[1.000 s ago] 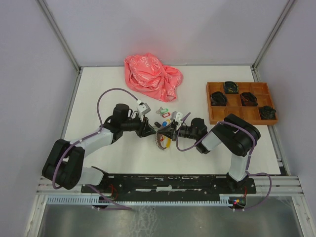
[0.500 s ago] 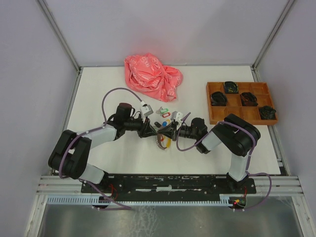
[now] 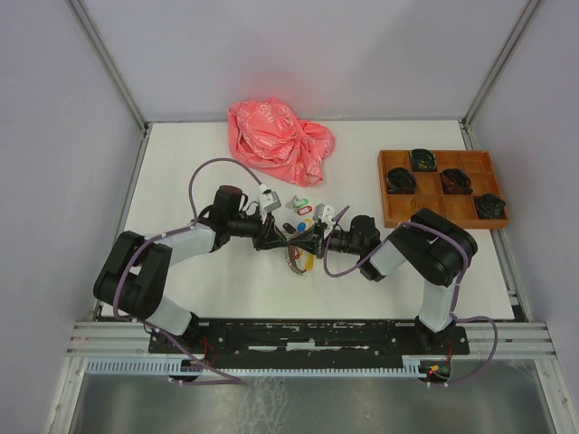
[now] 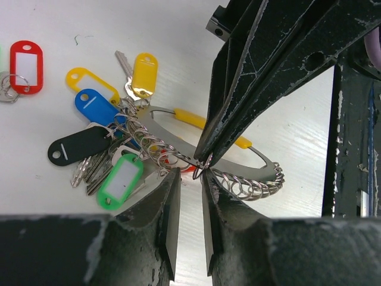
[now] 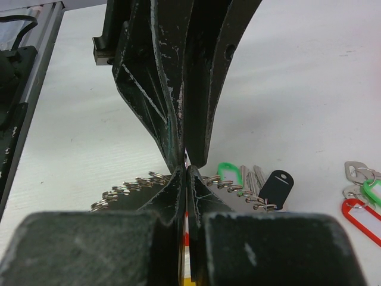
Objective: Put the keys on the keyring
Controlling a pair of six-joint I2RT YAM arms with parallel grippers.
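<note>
The keyring (image 3: 296, 259) is a silver clip (image 4: 257, 167) strung with many small rings and several tagged keys, lying mid-table. My right gripper (image 4: 203, 161) is shut on one small ring at its edge and shows shut (image 5: 187, 169) in its own view. My left gripper (image 4: 190, 174) faces it tip to tip (image 3: 277, 237), jaws a narrow gap apart, the pinched ring at their mouth. The two loose keys lie just beyond the grippers. One has a green tag (image 3: 299, 202) (image 5: 373, 190), the other a red tag (image 3: 305, 211) (image 4: 26, 58) (image 5: 361, 215).
On the ring hang yellow (image 4: 145, 74), blue (image 4: 98, 108), black (image 4: 79, 145) and green (image 4: 121, 180) tags. A crumpled pink bag (image 3: 279, 140) lies at the back. A wooden tray (image 3: 382, 190) with dark bundles (image 3: 399, 180) stands at the right.
My left arm's elbow has swung in towards the middle while its gripper stayed at the keyring. The right arm has not moved.
</note>
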